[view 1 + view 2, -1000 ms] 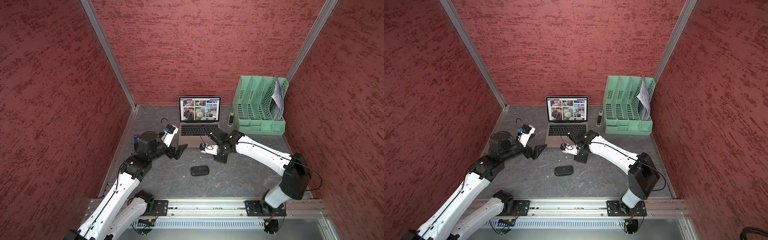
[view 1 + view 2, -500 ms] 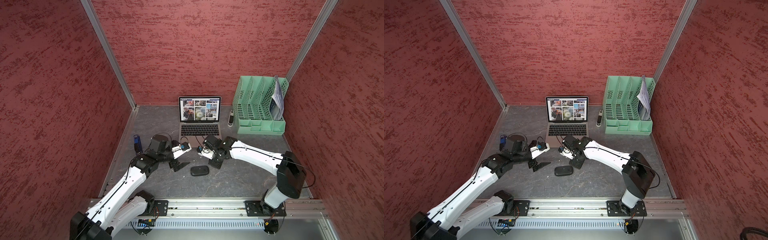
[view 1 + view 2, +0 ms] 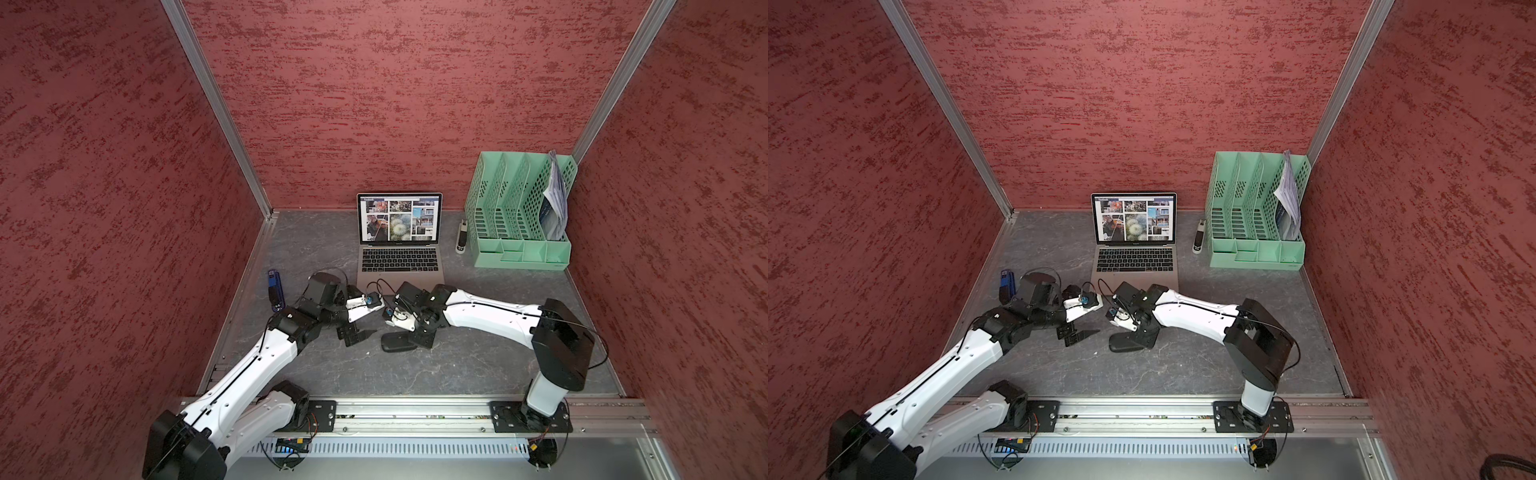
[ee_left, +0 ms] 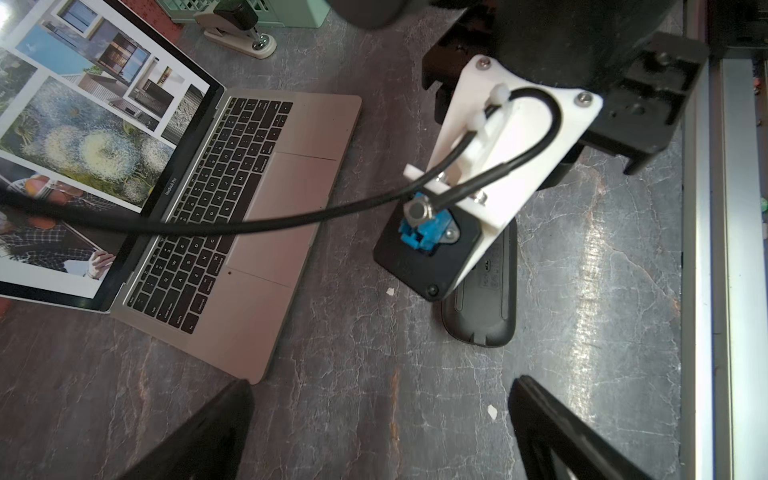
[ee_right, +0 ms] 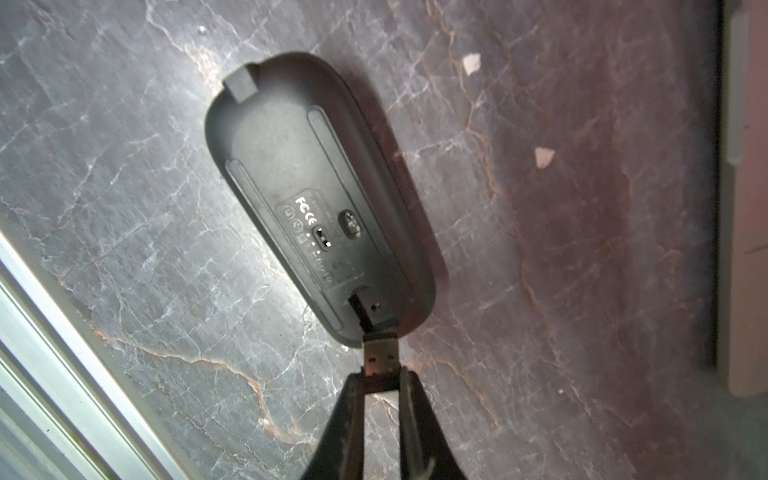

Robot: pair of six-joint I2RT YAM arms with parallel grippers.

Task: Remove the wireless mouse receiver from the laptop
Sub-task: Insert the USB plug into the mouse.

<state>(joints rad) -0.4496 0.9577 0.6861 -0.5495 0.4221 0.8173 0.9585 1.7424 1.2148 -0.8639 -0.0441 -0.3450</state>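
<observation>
One laptop (image 3: 399, 266) stands open at the far middle of the grey marbled tabletop (image 3: 457, 365), with one stapler (image 3: 460, 239) just to its right and one green file rack (image 3: 519, 216) beyond that (papers in its rightmost slot). One blue-and-black stick gadget (image 3: 274, 291) lies near the left wall. One black mouse (image 5: 307, 187) lies underside up, near of the laptop and apart from it. The one wireless mouse receiver (image 5: 379, 357) is out of the laptop, clamped between the jaws of the right gripper (image 5: 381, 379), its metal plug at the rim of the mouse by a small slot; whether it touches cannot be told. The left gripper (image 4: 382, 382) hovers just left of the mouse, jaws wide apart and holding nothing. Red walls close the left, far and right edges, and an aluminium rail (image 3: 415, 409) runs along the near edge. The broadest bare stretch lies right of the mouse, in the near right part of the table. Readable: "MacBook Pro" under the screen, and FC and CE marks on the mouse.
</observation>
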